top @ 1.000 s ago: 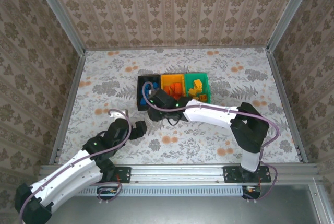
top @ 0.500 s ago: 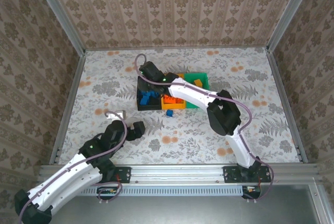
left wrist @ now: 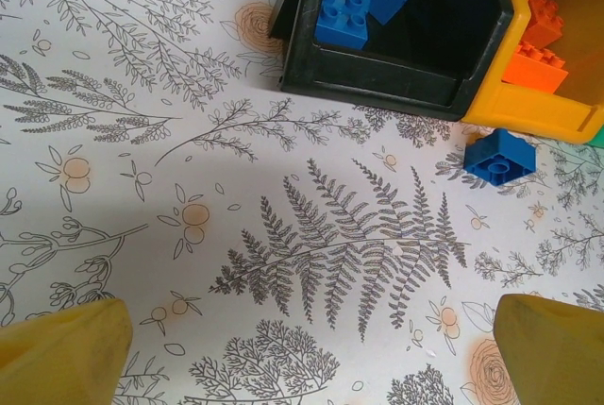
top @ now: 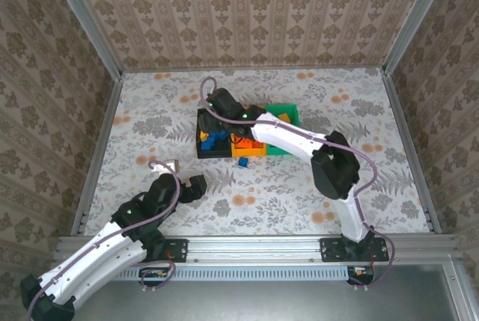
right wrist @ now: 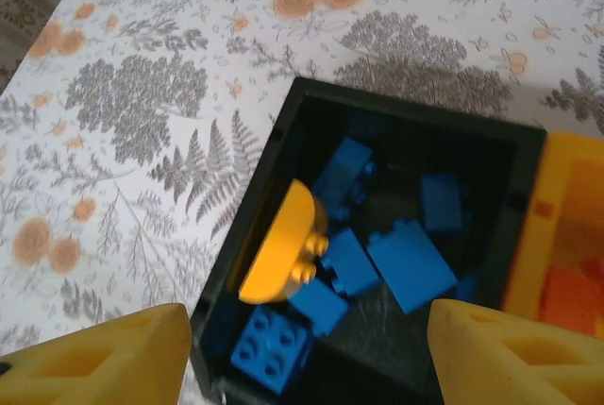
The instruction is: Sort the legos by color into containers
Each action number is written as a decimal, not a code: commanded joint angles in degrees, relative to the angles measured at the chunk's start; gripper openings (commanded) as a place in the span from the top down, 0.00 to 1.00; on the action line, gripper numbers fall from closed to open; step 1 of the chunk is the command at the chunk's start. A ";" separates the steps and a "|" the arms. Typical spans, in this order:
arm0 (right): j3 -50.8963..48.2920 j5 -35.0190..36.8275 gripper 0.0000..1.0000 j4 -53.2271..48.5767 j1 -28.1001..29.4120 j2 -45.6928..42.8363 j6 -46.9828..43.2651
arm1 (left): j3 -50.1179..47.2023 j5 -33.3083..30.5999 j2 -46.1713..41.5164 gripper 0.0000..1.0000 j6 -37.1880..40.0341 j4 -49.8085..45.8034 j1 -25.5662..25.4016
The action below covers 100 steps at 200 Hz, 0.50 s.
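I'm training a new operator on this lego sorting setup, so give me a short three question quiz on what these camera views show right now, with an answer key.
1. True or false: the black bin holds only blue bricks.
2. Where is the loose blue brick? A inside the black bin; B on the table beside the orange bin; C inside the orange bin.
3. Which gripper hangs over the black bin, and is it open or shut?
Key: 1 false, a yellow-orange rounded brick lies among them. 2 B. 3 the right gripper, open.
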 commanded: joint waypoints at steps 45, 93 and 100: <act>-31.34 0.31 0.28 7.35 2.29 -19.34 7.50 | -0.34 -0.53 -0.42 0.00 -0.37 0.11 0.90; -40.95 0.69 0.27 10.30 2.62 -21.38 11.11 | -0.24 0.13 -0.16 0.00 -0.37 0.14 1.56; -41.56 0.61 0.27 10.69 2.64 -21.77 11.08 | -0.24 0.34 -0.14 0.00 -0.41 0.08 1.64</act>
